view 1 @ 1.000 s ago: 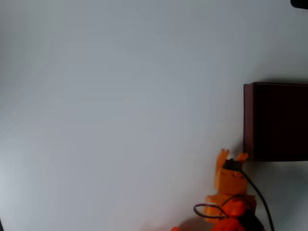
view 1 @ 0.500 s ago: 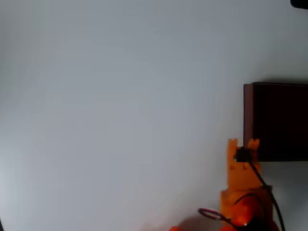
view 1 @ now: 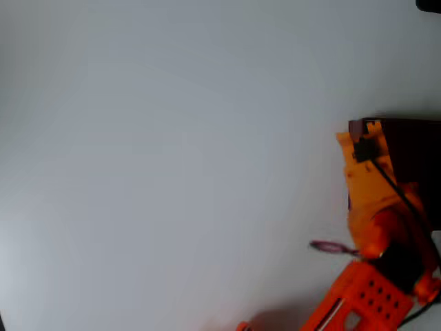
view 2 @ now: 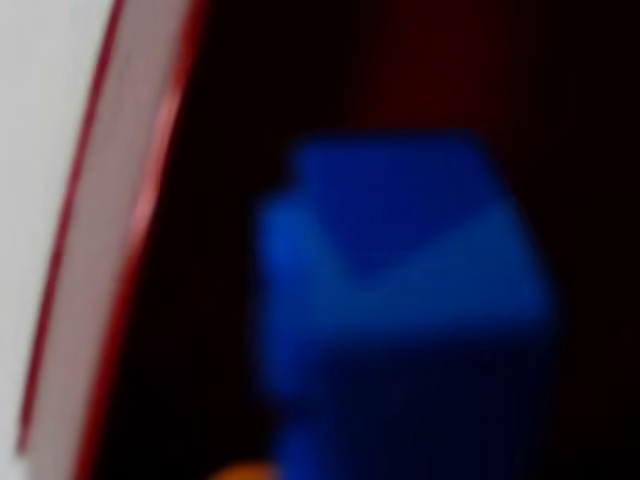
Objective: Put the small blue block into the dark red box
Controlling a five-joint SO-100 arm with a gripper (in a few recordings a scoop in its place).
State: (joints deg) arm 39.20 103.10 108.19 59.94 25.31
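The orange arm (view 1: 375,221) comes in from the bottom right of the overhead view and reaches up along the right side. Its wide base part with little holes sits low, near the bottom edge. A black wire runs along the top of the arm. A thin purple loop of wire pokes out on its left side.

The pincer (view 1: 364,131) is at the far tip of the arm. It sits right over the top left corner of the dark red box (view 1: 413,148). From above, the two tips stand apart, with a clear gap between them. I cannot tell from there what is between them.

In the wrist view, the small blue block (view 2: 400,300) is very close to the camera and very blurry. It sits in the middle and reaches down to the bottom edge. A tiny bit of orange shows under it at the bottom. The pincer looks like it is grasping the block, but the fingers are too hidden to be sure.

The block is bright blue, with a flat top and a lighter blue front. Behind it is the dark, almost black inside of the box. The thin red wall (view 2: 120,250) of the box slants down the left side, with the pale worktop (view 2: 40,150) past it.

The box is big and square, with dark red walls.
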